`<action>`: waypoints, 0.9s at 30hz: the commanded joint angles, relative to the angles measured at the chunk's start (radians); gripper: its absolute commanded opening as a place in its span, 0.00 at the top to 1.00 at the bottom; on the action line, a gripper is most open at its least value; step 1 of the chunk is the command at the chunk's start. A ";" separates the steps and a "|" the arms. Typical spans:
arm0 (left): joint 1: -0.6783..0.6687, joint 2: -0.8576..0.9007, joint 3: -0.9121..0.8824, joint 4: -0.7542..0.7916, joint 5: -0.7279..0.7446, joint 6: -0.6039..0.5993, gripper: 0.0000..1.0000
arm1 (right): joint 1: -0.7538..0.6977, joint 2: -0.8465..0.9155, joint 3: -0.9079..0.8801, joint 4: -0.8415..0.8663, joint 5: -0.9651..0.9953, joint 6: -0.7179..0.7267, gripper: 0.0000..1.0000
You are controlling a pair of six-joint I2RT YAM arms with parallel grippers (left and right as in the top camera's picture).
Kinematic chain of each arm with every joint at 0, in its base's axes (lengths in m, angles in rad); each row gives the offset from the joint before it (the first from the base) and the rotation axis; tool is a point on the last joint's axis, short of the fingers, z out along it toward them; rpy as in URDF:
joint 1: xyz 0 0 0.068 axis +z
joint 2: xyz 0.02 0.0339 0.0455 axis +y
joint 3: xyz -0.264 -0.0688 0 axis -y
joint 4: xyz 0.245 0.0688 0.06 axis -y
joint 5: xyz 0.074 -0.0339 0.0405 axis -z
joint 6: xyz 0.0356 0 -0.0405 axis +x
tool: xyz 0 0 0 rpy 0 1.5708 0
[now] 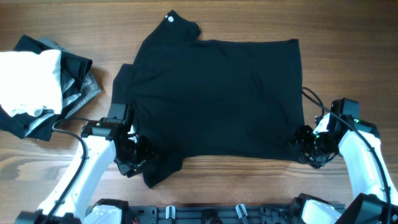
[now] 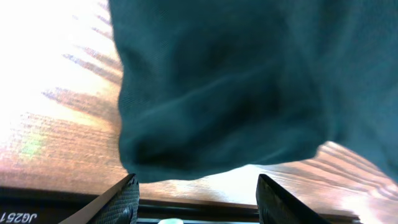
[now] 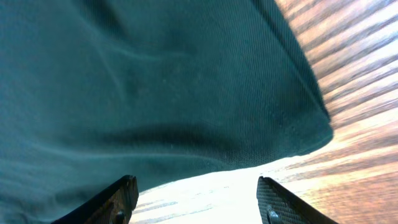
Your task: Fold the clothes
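A large black shirt lies spread flat on the wooden table, with a small round white mark at the end of its far sleeve. My left gripper is open at the shirt's near left corner; the left wrist view shows the black fabric just ahead of the open fingers. My right gripper is open at the near right corner; the right wrist view shows the hem just ahead of the fingers. Neither holds fabric.
A pile of white, grey and black clothes lies at the left edge of the table. Bare wood table surrounds the shirt. The arm bases stand along the near edge.
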 commanded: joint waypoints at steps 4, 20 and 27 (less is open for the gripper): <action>-0.006 0.076 -0.016 -0.001 -0.051 -0.054 0.36 | -0.002 0.009 -0.011 0.033 -0.018 0.037 0.32; -0.008 0.314 -0.016 0.058 -0.101 -0.126 0.41 | -0.002 0.009 -0.011 0.074 -0.018 0.063 0.31; -0.008 0.403 -0.016 0.119 -0.072 -0.126 0.75 | -0.002 0.009 -0.011 0.097 -0.018 0.063 0.31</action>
